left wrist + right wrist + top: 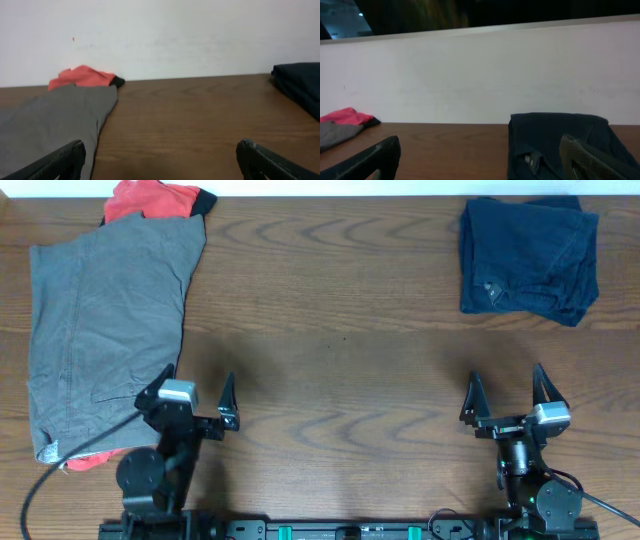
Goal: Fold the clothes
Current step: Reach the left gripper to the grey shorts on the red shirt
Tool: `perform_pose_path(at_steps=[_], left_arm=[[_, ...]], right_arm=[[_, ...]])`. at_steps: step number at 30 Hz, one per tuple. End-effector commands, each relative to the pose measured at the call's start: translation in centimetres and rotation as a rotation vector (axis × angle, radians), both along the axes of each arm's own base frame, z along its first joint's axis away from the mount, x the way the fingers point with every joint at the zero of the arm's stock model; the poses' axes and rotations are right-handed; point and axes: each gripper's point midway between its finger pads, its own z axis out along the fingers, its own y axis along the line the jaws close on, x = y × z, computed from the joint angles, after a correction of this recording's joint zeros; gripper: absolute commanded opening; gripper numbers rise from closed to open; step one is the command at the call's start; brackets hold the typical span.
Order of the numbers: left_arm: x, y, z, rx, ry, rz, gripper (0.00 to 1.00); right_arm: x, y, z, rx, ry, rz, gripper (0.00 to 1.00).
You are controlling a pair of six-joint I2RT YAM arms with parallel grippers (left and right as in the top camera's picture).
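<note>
A brown wood-grain table [340,310] meets a plain white wall [190,35] under a dark strip [470,12] above.

Grey shorts [50,125] (flat) against red shirt [82,77]

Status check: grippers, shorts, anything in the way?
Left gripper open, empty. Right gripper open, empty. Grey shorts spread at left, not held, overlying red shirt. Navy garment far right, apart.

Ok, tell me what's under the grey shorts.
A red garment sticks out beyond the grey shorts at the far edge and near corner; the rest is covered.
</note>
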Motion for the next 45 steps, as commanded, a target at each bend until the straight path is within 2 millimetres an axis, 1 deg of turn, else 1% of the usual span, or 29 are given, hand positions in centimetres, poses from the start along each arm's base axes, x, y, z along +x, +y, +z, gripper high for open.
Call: perform_pose_path(at_steps=[1, 6, 9, 12, 14, 20, 23, 26, 29, 31, 34, 36, 37, 39, 40, 42, 45], left_arm=[[0.7, -0.1, 1.6, -0.011, 0.037, -0.007, 0.98], [1.8, -0.1, 1.5, -0.016, 0.163, -0.007, 0.98], [2.3, -0.1, 1.3, -0.021, 0.254, -0.006, 0.98], [2.4, -0.1, 1.4, -0.023, 0.318, -0.005, 0.98], [2.4, -0.1, 1.4, -0.025, 0.362, -0.005, 0.98], [2.2, -0.1, 1.4, -0.026, 0.491, -0.007, 0.98], [2.2, -0.1, 1.2, -0.002, 0.546, -0.021, 0.98], [2.8, -0.1, 1.0, 0.004, 0.559, -0.025, 0.98], [3.4, -0.1, 0.8, 0.006, 0.560, -0.025, 0.98], [4.1, 0.0, 0.9, 0.007, 0.546, -0.024, 0.98], [5.7, 0.3, 1.4, 0.009, 0.504, -0.013, 0.98], [6.9, 1.3, 1.4, 0.006, 0.487, 0.022, 0.98], [7.6, 2.2, 1.2, -0.003, 0.489, 0.060, 0.98], [8.8, 5.1, 0.3, -0.015, 0.515, 0.174, 0.98], [9.3, 7.5, -0.6, -0.001, 0.545, 0.264, 0.98], [9.6, 11.8, -2.1, 0.036, 0.604, 0.401, 0.98], [10.0, 16.1, -4.1, -0.016, 0.675, 0.487, 0.99]], right_arm=[[-0.3, 0.6, 1.9, -0.051, -0.030, 0.017, 0.99], [0.5, 0.6, 3.0, -0.061, 0.011, 0.019, 0.99], [1.7, 1.5, 4.1, -0.096, 0.059, 0.066, 0.99], [3.3, 2.2, 5.1, -0.101, 0.129, 0.109, 0.99], [4.9, 3.0, 5.7, -0.116, 0.202, 0.159, 0.99], [9.2, 4.7, 6.3, -0.118, 0.419, 0.280, 0.99], [11.5, 5.1, 5.7, -0.100, 0.544, 0.311, 0.99], [13.3, 5.4, 4.7, -0.081, 0.642, 0.338, 0.99], [14.6, 5.6, 3.6, -0.072, 0.686, 0.353, 0.99], [15.1, 5.7, 2.4, -0.067, 0.717, 0.355, 0.99], [15.5, 5.7, 1.2, -0.061, 0.749, 0.356, 0.99], [15.4, 5.7, 0.6, -0.050, 0.773, 0.356, 0.99], [15.4, 5.7, 0.5, -0.050, 0.776, 0.357, 0.99], [15.4, 5.7, 0.4, -0.049, 0.781, 0.360, 0.99], [15.4, 5.7, 0.4, -0.049, 0.781, 0.360, 0.99], [15.4, 5.7, 0.3, -0.049, 0.783, 0.359, 0.99], [15.5, 5.6, 0.0, -0.048, 0.792, 0.356, 0.99]])
